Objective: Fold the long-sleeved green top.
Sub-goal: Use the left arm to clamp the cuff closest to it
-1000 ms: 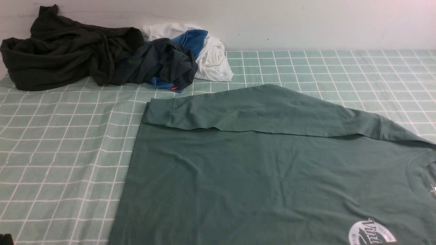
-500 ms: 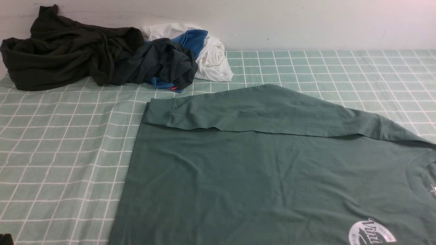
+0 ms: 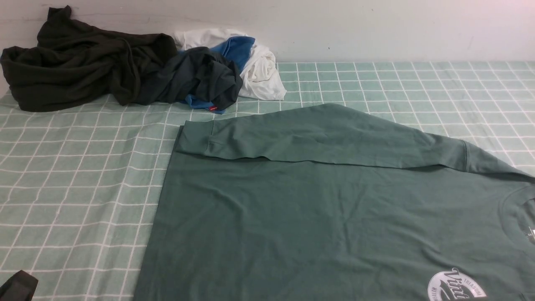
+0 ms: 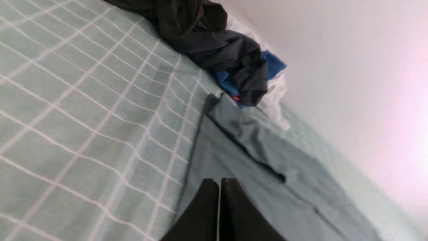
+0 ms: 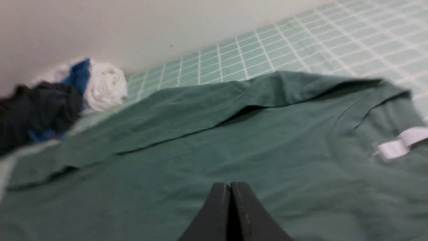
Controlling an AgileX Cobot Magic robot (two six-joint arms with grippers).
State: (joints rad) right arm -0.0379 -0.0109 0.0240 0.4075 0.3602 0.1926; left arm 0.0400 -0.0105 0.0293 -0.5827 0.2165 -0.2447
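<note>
The green long-sleeved top lies flat over the middle and right of the bed, with its far sleeve folded across the body and its ribbed cuff at the left. A white round logo shows at the near right, and the neck label in the right wrist view. My left gripper is shut and empty above the bed cloth left of the top's hem edge; only its tip shows in the front view's bottom left corner. My right gripper is shut and empty above the top's body. It is out of the front view.
A pale green cloth with a white grid covers the bed. At the back left lies a very dark garment, beside it a heap of dark grey, blue and white clothes. A pale wall runs along the back.
The left gripper's dark tip has risen into the front view's bottom left corner. The top has not moved.
</note>
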